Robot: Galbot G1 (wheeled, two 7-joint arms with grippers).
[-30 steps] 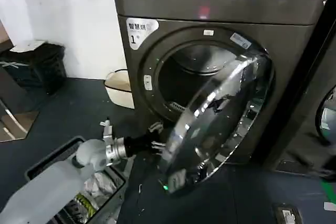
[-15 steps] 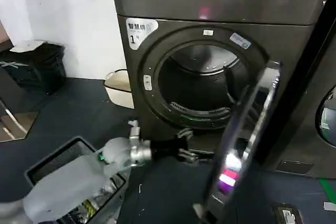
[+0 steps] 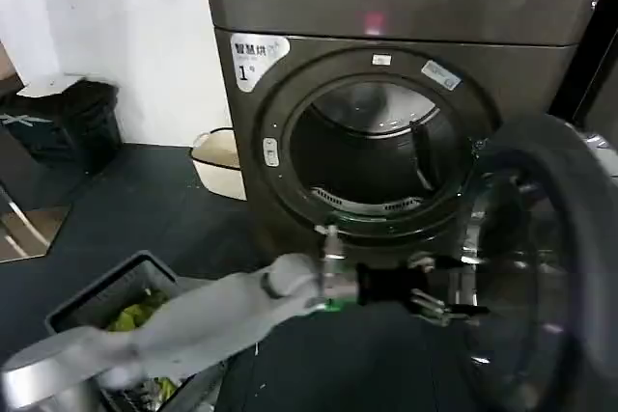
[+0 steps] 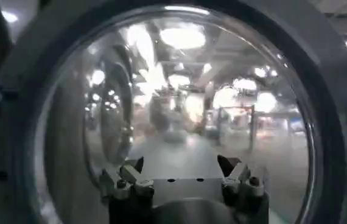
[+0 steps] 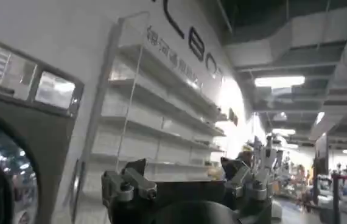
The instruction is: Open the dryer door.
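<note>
Low at the right of the dryer point(image 3: 406, 7), beside its bare drum mouth: hangs the dryer door point(image 3: 546, 258), wide open on the right-side hinge, dark inner rim and glass turned toward the head camera. Just beside that rim, reaches in from the lower left with the left hand point(image 3: 439, 301), fingers spread and gripping nothing (from its own wrist, fingertips apart with the glass straight ahead; cannot tell whether touching the door). Suits pushing rather than pulling, at a guess: sits inside the door's sweep, able to carry the swing outward with no need of a hold. Looks all but finished as a task, with the opening fully uncovered. Keeps the right hand point(image 5: 182, 176) idle and raised away from the work, fingers likewise apart and empty, pointed toward white wall shelves point(image 5: 155, 115). Leaves a laundry basket point(image 3: 97, 301) on the floor at the left, well apart from the door.
</note>
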